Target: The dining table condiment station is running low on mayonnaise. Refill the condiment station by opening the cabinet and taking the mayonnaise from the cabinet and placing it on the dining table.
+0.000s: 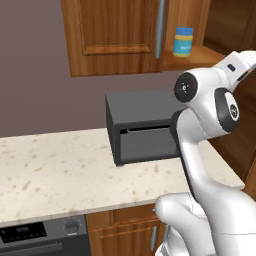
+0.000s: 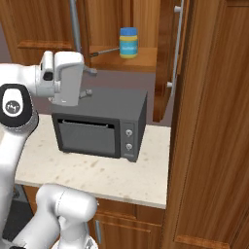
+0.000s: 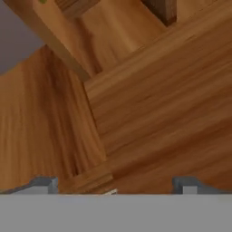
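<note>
The mayonnaise [image 1: 183, 42] [image 2: 129, 43], a squat jar with a blue lid and a blue and yellow label, stands upright on the bottom shelf of the cabinet [image 1: 117, 35]. The cabinet's right door [image 2: 174, 58] is swung open; its left door is shut. My gripper [image 2: 90, 81] hangs in front of the cabinet, left of the jar and lower, well apart from it. It is open with nothing between its fingertips [image 3: 43, 183]. In the hand view the gripper [image 3: 114, 183] faces brown wood panels at close range. The dining table is out of view.
A dark grey microwave [image 1: 142, 132] [image 2: 99, 129] sits on the speckled counter [image 1: 50, 170] directly under the open cabinet. An oven control panel [image 1: 35, 232] lies below the counter's left part. A tall wooden panel [image 2: 214, 121] closes the right side.
</note>
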Available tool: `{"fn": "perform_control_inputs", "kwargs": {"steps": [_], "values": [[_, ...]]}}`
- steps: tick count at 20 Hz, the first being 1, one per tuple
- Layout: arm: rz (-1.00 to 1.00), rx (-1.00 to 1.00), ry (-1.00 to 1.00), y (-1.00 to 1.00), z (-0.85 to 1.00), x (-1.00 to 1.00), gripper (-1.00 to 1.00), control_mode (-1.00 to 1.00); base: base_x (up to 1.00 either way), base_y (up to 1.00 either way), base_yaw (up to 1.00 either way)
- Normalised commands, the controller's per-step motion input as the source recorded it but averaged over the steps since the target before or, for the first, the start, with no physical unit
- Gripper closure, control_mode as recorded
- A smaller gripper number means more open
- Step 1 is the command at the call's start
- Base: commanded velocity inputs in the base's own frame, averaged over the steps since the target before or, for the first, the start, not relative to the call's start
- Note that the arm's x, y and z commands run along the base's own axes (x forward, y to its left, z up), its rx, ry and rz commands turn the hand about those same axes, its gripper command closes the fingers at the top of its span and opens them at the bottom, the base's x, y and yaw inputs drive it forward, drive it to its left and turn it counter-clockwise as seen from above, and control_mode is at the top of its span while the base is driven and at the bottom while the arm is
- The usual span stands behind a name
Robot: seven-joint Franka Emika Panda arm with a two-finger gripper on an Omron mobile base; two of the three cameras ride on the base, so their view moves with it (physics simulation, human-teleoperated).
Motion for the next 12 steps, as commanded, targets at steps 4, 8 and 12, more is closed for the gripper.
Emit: {"fn": "perform_control_inputs", "kwargs": {"steps": [4,8,12], "values": [[0.11,0.26,-0.30,0.89,0.00,0.32,-1.00,-1.00,0.00,0.00,0.00],[0.17,0.24,-0.35,0.52,0.01,0.36,-1.00,-1.00,0.00,0.00,0.00],[0.14,0.20,-0.42,-0.06,0.07,0.28,-1.00,-1.00,0.00,0.00,0.00]]}}
